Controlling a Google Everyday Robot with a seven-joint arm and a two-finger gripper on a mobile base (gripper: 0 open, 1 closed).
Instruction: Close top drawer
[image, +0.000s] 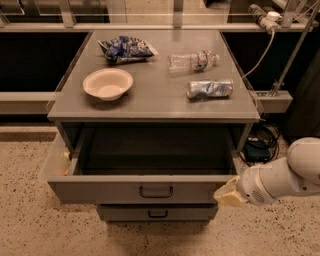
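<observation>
Grey top drawer (110, 190) wide open, gripper (227, 194) at its front right corner, jaws shut; looks like lining up, next a straight shove inward

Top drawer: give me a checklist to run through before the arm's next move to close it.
1. The top drawer needs closing: ok, it stands pulled far out.
2. The gripper is at the drawer front: ok, by its right end, right of the pull handle.
3. Gripper touching the front: cannot tell.
4. Nothing sticks up over the drawer rim: ok in what shows.
5. The bowl and crushed can sit back from the front edge of the countertop: ok.
</observation>
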